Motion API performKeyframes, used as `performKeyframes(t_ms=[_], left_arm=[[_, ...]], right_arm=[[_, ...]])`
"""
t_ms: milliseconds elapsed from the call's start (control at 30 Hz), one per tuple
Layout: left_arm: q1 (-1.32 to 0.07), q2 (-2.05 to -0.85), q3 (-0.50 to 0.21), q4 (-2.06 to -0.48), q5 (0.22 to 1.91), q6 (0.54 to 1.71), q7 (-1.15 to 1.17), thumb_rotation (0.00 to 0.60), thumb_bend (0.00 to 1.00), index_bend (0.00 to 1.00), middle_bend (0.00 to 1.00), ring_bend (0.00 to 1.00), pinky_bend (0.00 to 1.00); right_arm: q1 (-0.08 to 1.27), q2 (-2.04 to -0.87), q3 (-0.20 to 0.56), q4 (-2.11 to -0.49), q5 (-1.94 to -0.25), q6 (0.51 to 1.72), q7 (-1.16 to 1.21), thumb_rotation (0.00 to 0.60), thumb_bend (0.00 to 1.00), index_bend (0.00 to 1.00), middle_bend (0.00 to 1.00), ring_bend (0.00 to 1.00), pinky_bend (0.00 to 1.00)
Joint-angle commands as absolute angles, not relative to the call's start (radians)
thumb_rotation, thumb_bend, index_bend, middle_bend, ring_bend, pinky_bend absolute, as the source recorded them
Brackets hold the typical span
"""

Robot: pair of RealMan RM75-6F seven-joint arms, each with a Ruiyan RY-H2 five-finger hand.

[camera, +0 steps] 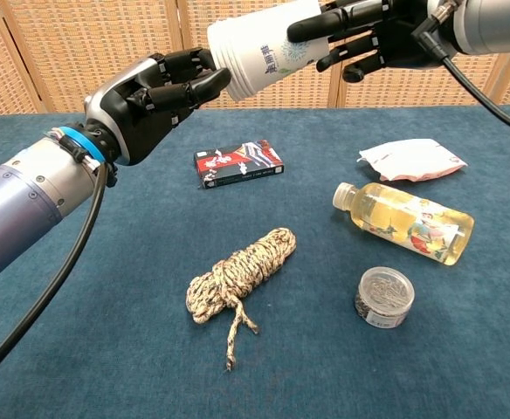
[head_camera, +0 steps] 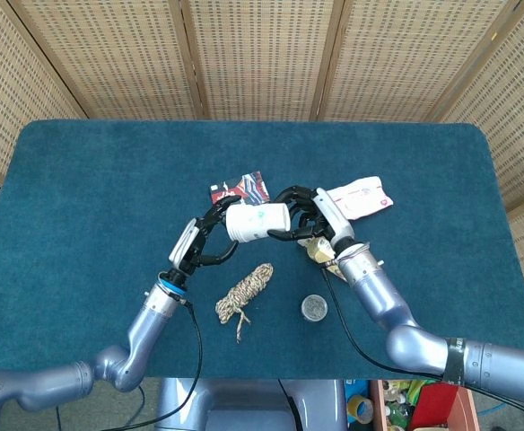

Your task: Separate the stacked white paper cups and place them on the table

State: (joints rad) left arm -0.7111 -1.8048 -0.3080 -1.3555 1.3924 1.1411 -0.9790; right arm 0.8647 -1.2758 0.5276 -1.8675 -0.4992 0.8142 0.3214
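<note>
The stacked white paper cups (camera: 259,51) (head_camera: 257,222) hang on their side above the table, rim end toward my left. My right hand (camera: 373,30) (head_camera: 302,218) grips them near the bottom end, fingers wrapped over the printed side. My left hand (camera: 155,96) (head_camera: 204,238) is at the rim end, its fingertips (camera: 210,80) touching the cups' rims. Whether the left hand really grasps the cup I cannot tell; its fingers are curled toward it.
On the blue cloth table (head_camera: 82,197) lie a red card box (camera: 239,162), a coiled rope (camera: 237,278), a yellow drink bottle (camera: 403,220), a small round tin (camera: 384,297) and a white packet (camera: 412,159).
</note>
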Motion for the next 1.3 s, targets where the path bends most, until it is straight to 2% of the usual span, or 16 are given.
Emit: performKeyframes(t_ms=[33,667,967,1300], left_arm=[[-0.709,-1.803,-0.309,-1.357,1.392,1.143,-0.979,0.600,0.41,0.63,0.15,0.00,0.00],[-0.653,-1.759,-0.273,-1.396,1.408,1.190,-0.973,0.600,0.41,0.63,0.15,0.00,0.00],[-0.608,-1.693,-0.257,-1.422,1.402,1.206,-0.961,0.600,0.41,0.63,0.15,0.00,0.00],[-0.554,-1.564,-0.222,-1.509,1.372,1.192,-0.810,0.600,0.41,0.63,0.15,0.00,0.00]], right_arm=[[0.863,-1.274,0.527,-1.867,-0.501,0.813,0.323,0.600,0.30,0.75,0.67,0.58,0.80],[0.849,-1.249,0.530,-1.878,-0.502,0.820,0.331,0.600,0.30,0.75,0.67,0.58,0.80],[0.831,-1.230,0.519,-1.880,-0.491,0.835,0.330,0.600,0.30,0.75,0.67,0.58,0.80],[0.790,-1.204,0.480,-1.894,-0.517,0.881,0.297,0.600,0.30,0.75,0.67,0.58,0.80]])
